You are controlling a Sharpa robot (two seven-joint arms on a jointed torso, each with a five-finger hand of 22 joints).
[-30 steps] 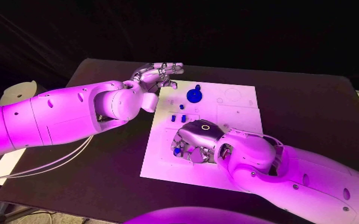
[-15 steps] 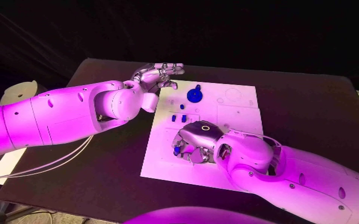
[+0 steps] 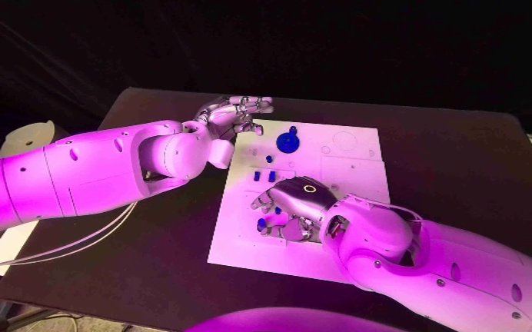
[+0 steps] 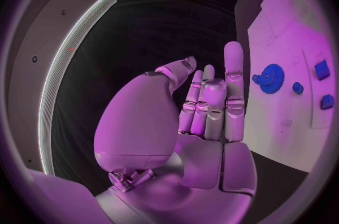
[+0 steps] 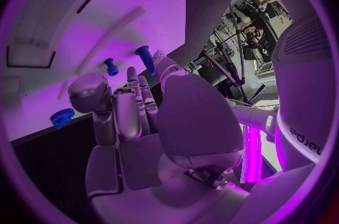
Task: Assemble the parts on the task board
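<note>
Right hand (image 3: 290, 207) lay low over the near half of the board (image 3: 355, 164), fingers curled down toward the plate; whether it gripped anything could not be told. A small blue part (image 3: 261, 224) showed at its fingertips, on the side toward the left arm. In the right wrist view a blue peg (image 5: 146, 58) stood just beyond the fingers (image 5: 134, 97), with a shorter blue part (image 5: 111, 66) beside it and a blue gear (image 5: 62, 117) further off. Left hand (image 3: 237, 111) hung over the bench (image 3: 443, 147) just off the board's far corner, one finger bent in and the others nearly straight, holding nothing. Past its fingertips in the left wrist view the gear (image 4: 268, 78) lay on the board, with three small blue parts (image 4: 321, 69) beyond it. Between the two hands, in the head view, sat the gear (image 3: 288, 142) and two short pegs (image 3: 264, 176).
</note>
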